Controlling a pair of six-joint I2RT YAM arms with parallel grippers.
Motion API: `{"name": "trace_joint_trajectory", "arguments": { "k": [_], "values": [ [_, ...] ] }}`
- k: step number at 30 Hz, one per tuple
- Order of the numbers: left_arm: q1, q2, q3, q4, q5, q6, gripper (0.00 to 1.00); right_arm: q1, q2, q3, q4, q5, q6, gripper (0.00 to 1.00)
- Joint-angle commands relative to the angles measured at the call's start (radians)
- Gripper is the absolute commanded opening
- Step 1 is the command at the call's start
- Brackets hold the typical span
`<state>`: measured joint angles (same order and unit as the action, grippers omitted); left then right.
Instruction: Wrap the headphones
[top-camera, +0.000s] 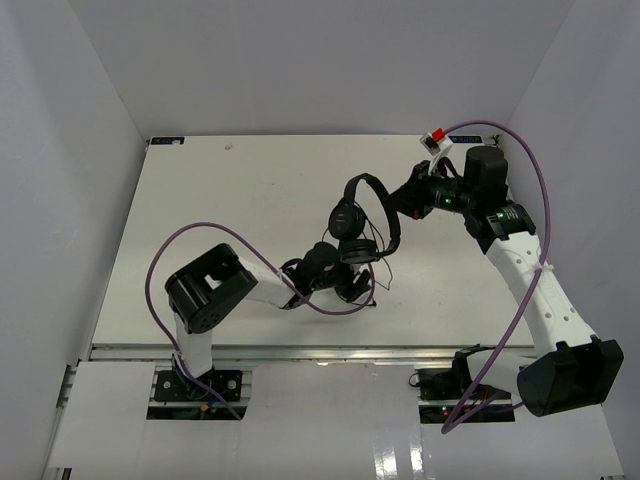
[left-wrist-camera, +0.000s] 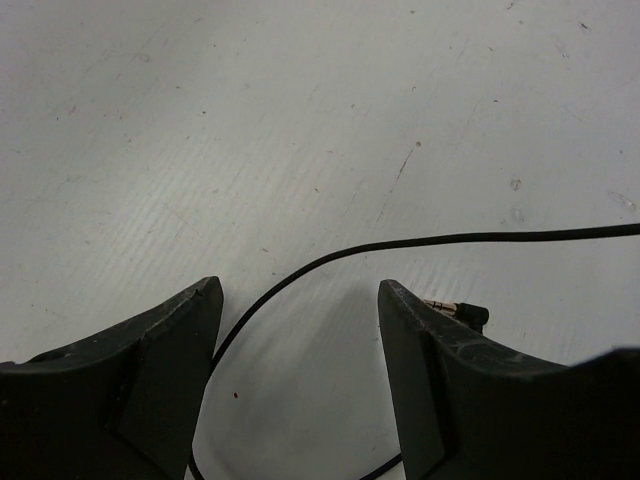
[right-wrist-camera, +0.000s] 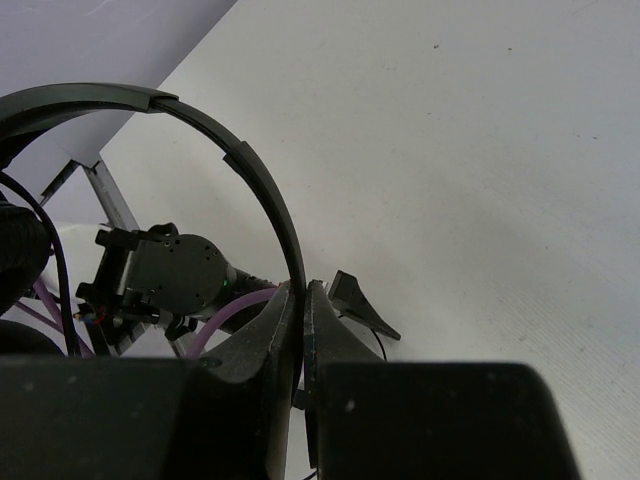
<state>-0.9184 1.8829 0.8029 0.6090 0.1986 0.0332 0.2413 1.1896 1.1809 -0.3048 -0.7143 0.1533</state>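
Observation:
The black headphones (top-camera: 362, 215) are held up over the middle of the table, earcups hanging toward the left arm. My right gripper (top-camera: 403, 203) is shut on the thin headband (right-wrist-camera: 250, 165), which runs up out of its closed fingertips (right-wrist-camera: 303, 292). My left gripper (top-camera: 357, 287) is open and low over the table, just in front of the earcups. In the left wrist view the thin black cable (left-wrist-camera: 330, 262) lies on the table and curves between the open fingers (left-wrist-camera: 170, 340) without touching them. The cable's plug (left-wrist-camera: 458, 310) lies just behind the right finger.
A small red and white object (top-camera: 434, 139) is the camera on my right arm's wrist. Thick purple robot cables (top-camera: 200, 232) loop over both arms. White walls close in the left, back and right sides. The left arm's wrist (right-wrist-camera: 170, 275) shows beyond the headband.

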Motion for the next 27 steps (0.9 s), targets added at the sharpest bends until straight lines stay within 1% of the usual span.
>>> {"name": "trace_joint_trajectory", "arguments": {
  "k": [1,7,10,11,12,13,14,15,17,20,22,24,27],
  "values": [
    [-0.002,0.006,0.066,-0.037,0.036,0.056,0.74,-0.007,-0.025,0.004,0.062,-0.044,0.038,0.08],
    [0.0,0.021,0.096,-0.06,0.025,0.098,0.74,-0.007,-0.025,-0.005,0.067,-0.055,0.043,0.08],
    [-0.001,0.042,0.123,-0.107,0.049,0.121,0.68,-0.007,-0.021,-0.007,0.071,-0.06,0.05,0.08],
    [-0.001,0.049,0.134,-0.118,0.054,0.124,0.63,-0.007,-0.021,-0.007,0.07,-0.06,0.051,0.08],
    [-0.002,0.053,0.144,-0.127,0.061,0.126,0.55,-0.007,-0.021,-0.007,0.07,-0.059,0.051,0.08],
    [-0.001,0.057,0.148,-0.137,0.069,0.129,0.47,-0.007,-0.022,-0.007,0.07,-0.06,0.051,0.08],
    [0.0,0.058,0.145,-0.139,0.07,0.128,0.36,-0.007,-0.022,-0.007,0.07,-0.059,0.051,0.08],
    [0.0,0.057,0.142,-0.138,0.07,0.127,0.27,-0.007,-0.023,-0.008,0.07,-0.059,0.051,0.08],
    [0.0,0.053,0.132,-0.134,0.065,0.124,0.16,-0.007,-0.025,-0.009,0.07,-0.06,0.052,0.08],
    [0.0,0.038,0.117,-0.142,0.071,0.128,0.06,-0.007,-0.027,-0.01,0.069,-0.059,0.052,0.08],
    [0.0,0.021,0.104,-0.156,0.072,0.131,0.02,-0.007,-0.03,-0.01,0.068,-0.058,0.049,0.08],
    [0.001,-0.002,0.087,-0.16,0.076,0.136,0.0,-0.007,-0.032,-0.01,0.065,-0.056,0.045,0.08],
    [0.011,-0.068,0.035,-0.169,0.09,0.137,0.0,-0.008,-0.043,-0.015,0.062,-0.054,0.037,0.08]
  ]
}}
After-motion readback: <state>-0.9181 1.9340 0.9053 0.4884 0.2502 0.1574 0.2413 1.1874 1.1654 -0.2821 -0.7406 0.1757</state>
